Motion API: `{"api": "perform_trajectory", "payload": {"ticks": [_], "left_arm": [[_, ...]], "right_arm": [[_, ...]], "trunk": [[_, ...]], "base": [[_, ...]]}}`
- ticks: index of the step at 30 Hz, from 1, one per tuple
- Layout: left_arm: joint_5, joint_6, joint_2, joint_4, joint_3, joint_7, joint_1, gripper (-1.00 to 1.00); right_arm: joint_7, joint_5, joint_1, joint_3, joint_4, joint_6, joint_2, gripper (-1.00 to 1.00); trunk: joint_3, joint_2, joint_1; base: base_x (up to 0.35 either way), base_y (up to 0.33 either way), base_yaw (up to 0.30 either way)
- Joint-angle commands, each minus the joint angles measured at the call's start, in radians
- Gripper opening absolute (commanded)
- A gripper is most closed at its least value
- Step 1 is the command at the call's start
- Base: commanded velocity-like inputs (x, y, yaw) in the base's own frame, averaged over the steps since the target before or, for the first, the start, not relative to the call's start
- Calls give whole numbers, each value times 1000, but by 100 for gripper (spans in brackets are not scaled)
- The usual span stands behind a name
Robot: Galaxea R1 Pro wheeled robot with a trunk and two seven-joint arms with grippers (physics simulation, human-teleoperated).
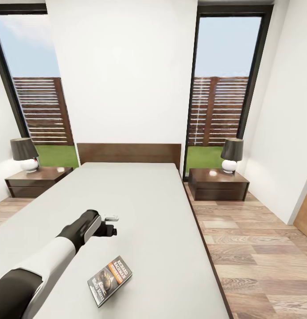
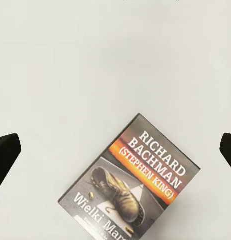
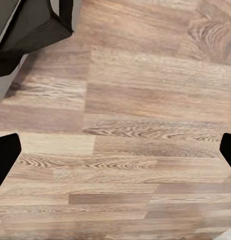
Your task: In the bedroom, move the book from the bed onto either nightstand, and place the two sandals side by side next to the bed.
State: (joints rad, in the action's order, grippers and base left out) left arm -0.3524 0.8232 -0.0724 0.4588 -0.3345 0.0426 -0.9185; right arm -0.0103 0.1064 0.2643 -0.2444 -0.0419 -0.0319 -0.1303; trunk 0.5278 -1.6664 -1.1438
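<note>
Spread wide, the left end effector [image 1: 110, 225] hangs above the bed [image 1: 140, 195], with the book [image 1: 110, 280] flat on the mattress just nearer the foot, likely lining up a grasp. Either nightstand [image 1: 219, 184] flanks the headboard.

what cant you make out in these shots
- Book title: its lower lines are cut off by the bottom edge of the left wrist view; too small to read in the head view.
- Left gripper: too small and dark in the head view to judge its opening.
- Nightstand drawers: handles too blurred to see in the head view.
</note>
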Motion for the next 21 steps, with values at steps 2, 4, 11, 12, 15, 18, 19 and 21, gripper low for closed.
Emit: {"api": "perform_trajectory", "payload": {"ticks": [2, 4, 11, 12, 15, 18, 19, 21], "left_arm": [[-9, 4, -1, 2, -8, 5, -2, 100], [-8, 5, -1, 2, -8, 5, -3, 100], [-8, 7, 0, 4, -8, 6, -4, 100], [-8, 7, 0, 4, -8, 6, -4, 100], [-8, 7, 0, 5, -8, 5, -5, 100], [-8, 8, 0, 5, -8, 5, -6, 100], [-8, 8, 0, 5, -8, 5, -6, 100], [-8, 8, -1, 6, -8, 5, -6, 100]], "right_arm": [[-3, 10, 15, -9, -1, 28, -2, 100], [-4, 10, 24, -9, -1, 41, -4, 100], [-7, 10, 77, -9, -1, 83, -12, 100], [-7, 10, 85, -9, -1, 87, -13, 100], [-7, 10, 100, -10, -1, 93, -13, 100], [-7, 10, 114, -9, -2, 98, -14, 100], [-7, 10, 120, -9, -2, 101, -14, 100], [-7, 10, 130, -9, -2, 108, -15, 100]], "trunk": [[1, 0, 0], [1, 0, 0], [1, 0, 0], [1, 0, 0], [1, 0, 0], [1, 0, 0], [1, 0, 0], [1, 0, 0]], "base": [[0, 0, 0], [0, 0, 0], [0, 0, 0], [0, 0, 0], [0, 0, 0], [0, 0, 0], [0, 0, 0], [0, 0, 0]]}}
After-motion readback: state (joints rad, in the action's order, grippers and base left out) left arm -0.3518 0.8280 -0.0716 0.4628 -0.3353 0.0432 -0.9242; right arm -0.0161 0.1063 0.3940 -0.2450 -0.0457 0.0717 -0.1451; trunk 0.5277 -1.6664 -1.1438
